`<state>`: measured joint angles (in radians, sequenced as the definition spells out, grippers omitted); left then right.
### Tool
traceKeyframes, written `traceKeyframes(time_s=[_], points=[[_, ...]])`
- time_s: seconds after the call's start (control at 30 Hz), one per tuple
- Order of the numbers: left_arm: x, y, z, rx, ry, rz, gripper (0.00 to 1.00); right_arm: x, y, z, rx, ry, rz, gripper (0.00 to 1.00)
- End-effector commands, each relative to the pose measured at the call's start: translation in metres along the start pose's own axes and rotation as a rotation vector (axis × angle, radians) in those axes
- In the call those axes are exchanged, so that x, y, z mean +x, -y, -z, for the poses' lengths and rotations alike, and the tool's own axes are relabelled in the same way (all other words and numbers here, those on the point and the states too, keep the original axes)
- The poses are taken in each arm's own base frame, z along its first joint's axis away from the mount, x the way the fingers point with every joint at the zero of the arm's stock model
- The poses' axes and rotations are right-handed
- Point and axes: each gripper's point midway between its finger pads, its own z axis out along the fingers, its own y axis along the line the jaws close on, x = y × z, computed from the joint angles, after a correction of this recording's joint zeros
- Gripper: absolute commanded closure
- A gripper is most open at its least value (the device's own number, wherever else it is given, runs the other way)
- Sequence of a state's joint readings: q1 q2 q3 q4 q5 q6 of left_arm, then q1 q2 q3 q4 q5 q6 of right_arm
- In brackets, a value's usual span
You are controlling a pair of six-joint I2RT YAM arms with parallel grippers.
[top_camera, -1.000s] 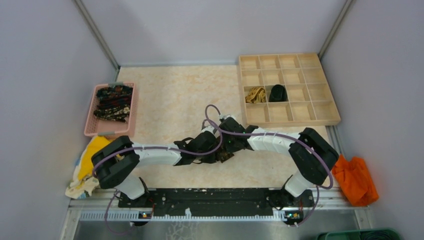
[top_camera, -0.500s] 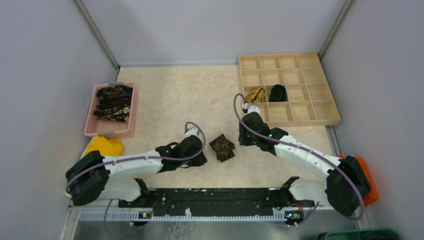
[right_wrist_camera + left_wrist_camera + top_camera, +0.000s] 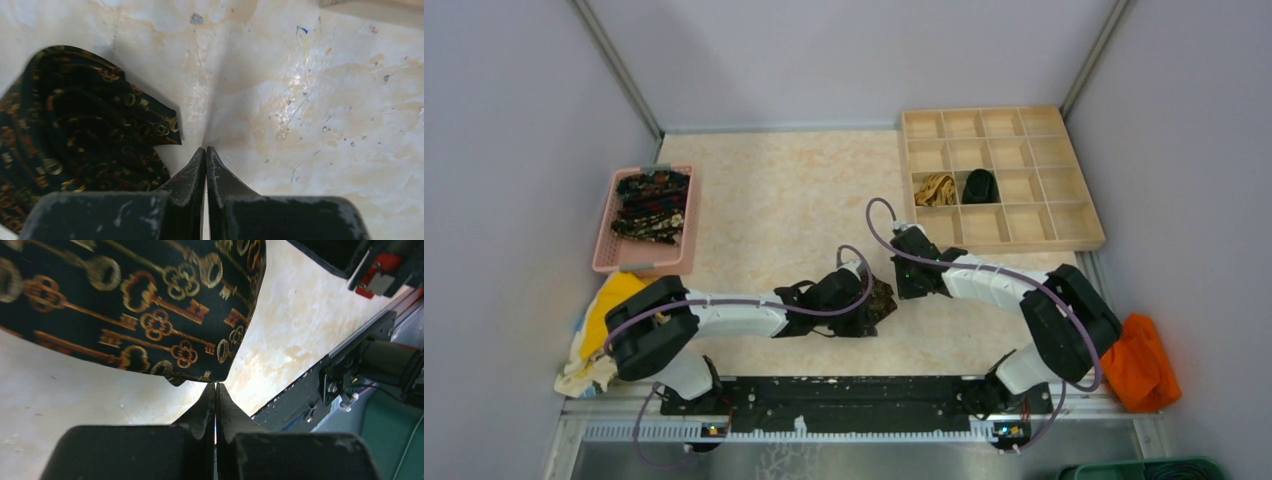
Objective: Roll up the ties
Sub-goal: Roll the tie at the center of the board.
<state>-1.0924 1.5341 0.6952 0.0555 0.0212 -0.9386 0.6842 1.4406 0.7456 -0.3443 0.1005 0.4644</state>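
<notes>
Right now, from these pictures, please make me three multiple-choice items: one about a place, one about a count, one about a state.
1. Where is the black tie?
A. in the tray, one cell right of the tan tie
B. one cell left of the tan tie
C. one row behind the tan tie

2. How many tray cells hold a tie?
A. none
B. two
C. five

3. How are the right fingers?
A. wide open
B. shut on the black tie
C. shut, nothing between them

Answers:
1 A, the top view shows the two ties side by side.
2 B, only those two cells are filled.
3 C, the right wrist view shows the fingers pressed together, holding nothing.
</notes>
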Motion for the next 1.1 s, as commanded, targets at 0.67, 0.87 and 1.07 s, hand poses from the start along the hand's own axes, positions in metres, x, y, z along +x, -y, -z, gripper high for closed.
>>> traceKeyframes(time_s=[0.67, 0.87, 1.07], points=[[0.003, -0.061, 0.041, -0.164, 0.028, 0.005, 1.00, 0.040, -0.081, -0.002, -0.070, -0.038, 0.076, 1.00], [-0.017, -0.038, 0.067, -0.090, 0.110, 0.003, 1.00, 0.021, -0.054, 0.027, -0.033, 0.091, 0.087, 0.99], [-0.068, -0.010, 0.091, -0.073, 0.291, -0.011, 1.00, -0.002, -0.044, 0.068, -0.184, 0.255, 0.001, 0.53]])
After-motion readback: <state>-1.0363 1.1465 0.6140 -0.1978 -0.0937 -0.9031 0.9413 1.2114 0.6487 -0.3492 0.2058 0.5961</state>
